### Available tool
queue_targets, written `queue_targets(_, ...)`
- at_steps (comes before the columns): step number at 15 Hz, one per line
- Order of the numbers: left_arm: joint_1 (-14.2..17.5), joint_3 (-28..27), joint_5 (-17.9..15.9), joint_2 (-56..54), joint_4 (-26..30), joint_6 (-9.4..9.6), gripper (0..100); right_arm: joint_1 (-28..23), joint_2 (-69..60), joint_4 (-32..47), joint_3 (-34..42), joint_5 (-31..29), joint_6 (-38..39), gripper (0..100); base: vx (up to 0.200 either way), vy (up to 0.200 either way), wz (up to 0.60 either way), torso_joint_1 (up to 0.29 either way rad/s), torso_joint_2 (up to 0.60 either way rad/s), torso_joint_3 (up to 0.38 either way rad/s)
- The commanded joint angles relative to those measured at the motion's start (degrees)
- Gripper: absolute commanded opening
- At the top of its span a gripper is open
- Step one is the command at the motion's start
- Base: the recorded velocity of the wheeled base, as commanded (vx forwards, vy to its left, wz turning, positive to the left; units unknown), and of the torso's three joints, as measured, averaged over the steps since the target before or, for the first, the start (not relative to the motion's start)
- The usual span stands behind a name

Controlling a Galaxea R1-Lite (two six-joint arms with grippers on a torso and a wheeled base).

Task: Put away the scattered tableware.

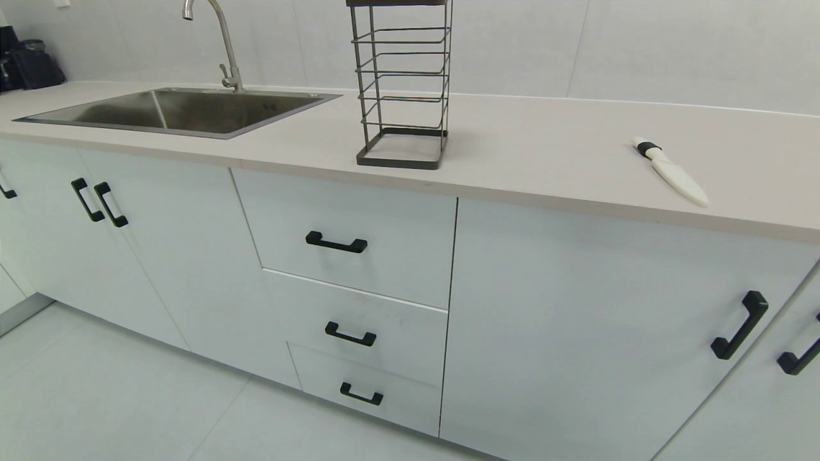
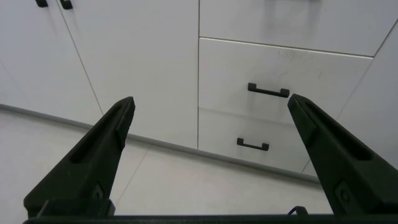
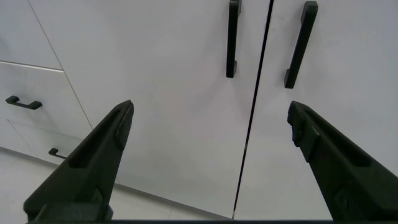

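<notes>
Held wide open and empty, low before the cabinet fronts (image 1: 576, 307): left pincer (image 2: 211, 102), right pincer (image 3: 209, 109). Up above both, on the counter (image 1: 544, 134), likely nearer the right pincer: the knife (image 1: 669, 169), lying slantwise, banded end farther off, tip nearer.

A kitchen — steel sink (image 1: 186, 110) with a curved tap (image 1: 218, 38) set into a pale countertop (image 1: 544, 141), white cupboards and drawers (image 1: 352, 256) with black handles below, tiled wall and floor.

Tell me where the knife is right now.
In the head view, the white knife lies flat on the countertop at the robot's right, well right of the black wire rack.
</notes>
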Motion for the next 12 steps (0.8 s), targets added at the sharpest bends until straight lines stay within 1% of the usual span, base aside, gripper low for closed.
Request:
queue_targets(1,0.01,0.0,0.0,0.1,0.02,0.06,100,0.0,0.09,0.0,0.01,0.04,0.0,100,0.0,0.0,0.0,0.0,0.0,0.0)
queue_targets(2,0.01,0.0,0.0,0.1,-0.06,0.24,100,0.0,0.09,0.0,0.01,0.04,0.09,100,0.0,0.0,0.0,0.0,0.0,0.0)
queue_targets(8,0.01,0.0,-0.08,0.1,-0.06,0.24,100,0.0,0.09,0.0,0.01,0.04,0.0,100,0.0,0.0,-0.6,0.005,0.0,0.004)
queue_targets(12,0.01,0.0,-0.08,0.1,-0.06,0.06,100,0.0,0.09,0.0,0.01,0.04,0.0,100,0.0,0.0,0.0,0.0,0.0,0.0)
